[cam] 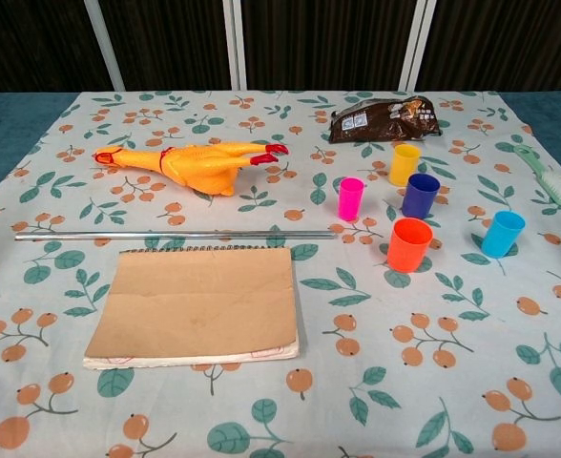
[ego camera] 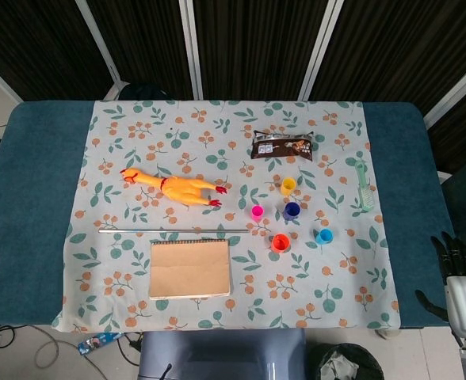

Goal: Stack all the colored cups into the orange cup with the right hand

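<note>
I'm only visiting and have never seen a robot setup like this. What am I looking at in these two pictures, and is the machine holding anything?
Both pictures come from the robot's own cameras: one on its head looking straight down, one on its chest looking across the table. On the flowered cloth stand five small cups: orange cup, pink cup, yellow cup, dark blue cup, light blue cup. There are also a rubber chicken, a metal rod, a notebook, a snack packet and a brush. The right hand shows, beside the table's edge, holding nothing. Only the tip of the left hand is in sight.
</note>
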`<state>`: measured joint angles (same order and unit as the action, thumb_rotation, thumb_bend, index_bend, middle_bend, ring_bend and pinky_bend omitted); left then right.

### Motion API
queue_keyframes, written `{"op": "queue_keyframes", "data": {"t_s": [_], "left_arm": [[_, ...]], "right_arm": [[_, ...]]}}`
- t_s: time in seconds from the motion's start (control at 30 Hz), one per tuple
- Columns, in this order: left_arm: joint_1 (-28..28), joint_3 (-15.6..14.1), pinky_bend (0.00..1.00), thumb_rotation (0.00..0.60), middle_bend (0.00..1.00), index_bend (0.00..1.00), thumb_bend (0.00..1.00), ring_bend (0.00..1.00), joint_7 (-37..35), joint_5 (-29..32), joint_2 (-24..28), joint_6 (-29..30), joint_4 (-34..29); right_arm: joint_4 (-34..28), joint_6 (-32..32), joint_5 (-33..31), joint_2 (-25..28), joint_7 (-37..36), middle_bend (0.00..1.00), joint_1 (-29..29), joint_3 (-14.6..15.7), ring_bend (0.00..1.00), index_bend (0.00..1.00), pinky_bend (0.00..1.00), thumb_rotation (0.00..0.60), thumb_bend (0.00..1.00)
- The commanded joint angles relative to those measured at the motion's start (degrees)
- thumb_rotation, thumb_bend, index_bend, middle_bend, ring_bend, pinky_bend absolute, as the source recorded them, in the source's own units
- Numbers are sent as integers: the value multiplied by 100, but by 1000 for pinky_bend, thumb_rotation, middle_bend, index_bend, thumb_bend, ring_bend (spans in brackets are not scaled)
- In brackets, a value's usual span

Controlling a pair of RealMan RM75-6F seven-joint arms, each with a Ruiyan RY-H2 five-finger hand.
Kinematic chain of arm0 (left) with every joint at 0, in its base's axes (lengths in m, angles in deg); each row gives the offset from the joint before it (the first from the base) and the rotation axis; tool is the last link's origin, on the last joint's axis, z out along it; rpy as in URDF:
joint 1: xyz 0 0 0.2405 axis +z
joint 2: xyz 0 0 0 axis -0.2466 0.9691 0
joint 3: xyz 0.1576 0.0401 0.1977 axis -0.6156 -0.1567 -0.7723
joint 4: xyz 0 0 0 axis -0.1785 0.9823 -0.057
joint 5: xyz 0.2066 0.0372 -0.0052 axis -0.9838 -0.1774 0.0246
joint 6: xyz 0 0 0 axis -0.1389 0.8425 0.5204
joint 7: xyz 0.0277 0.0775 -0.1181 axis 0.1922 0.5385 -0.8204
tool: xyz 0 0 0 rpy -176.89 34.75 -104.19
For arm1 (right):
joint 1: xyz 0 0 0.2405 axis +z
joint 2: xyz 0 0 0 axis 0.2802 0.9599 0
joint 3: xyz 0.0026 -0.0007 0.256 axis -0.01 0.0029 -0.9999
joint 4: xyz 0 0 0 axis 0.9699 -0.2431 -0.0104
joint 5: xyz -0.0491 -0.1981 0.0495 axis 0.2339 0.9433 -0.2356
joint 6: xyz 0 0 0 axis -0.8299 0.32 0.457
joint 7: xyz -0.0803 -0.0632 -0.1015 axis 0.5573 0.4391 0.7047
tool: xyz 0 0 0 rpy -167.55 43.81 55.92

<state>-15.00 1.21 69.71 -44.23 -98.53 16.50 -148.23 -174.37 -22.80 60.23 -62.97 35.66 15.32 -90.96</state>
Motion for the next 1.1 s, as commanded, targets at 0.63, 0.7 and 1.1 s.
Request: {"op": "queue_keyframes", "data": {"t_s": [0.63,0.7,1.1], "left_arm": [[15,22,0,600,26,126,210,0,-29,37,0,31,-49],[9,15,0,600,26,126,210,0,-16,31,-2,17,-50],[-2,14,0,600,26,126,212,0,13,49,-20,-6,-73]], "right_arm": [[-206,285,343,353,-1007,0,252,27,16,0,112,600,261],[-309,478,311,516,-1036,0,415,-64,16,0,112,600,262],[-1066,2954,-930,1273,-797,0,2212,-939,16,52,111,600,261]]}}
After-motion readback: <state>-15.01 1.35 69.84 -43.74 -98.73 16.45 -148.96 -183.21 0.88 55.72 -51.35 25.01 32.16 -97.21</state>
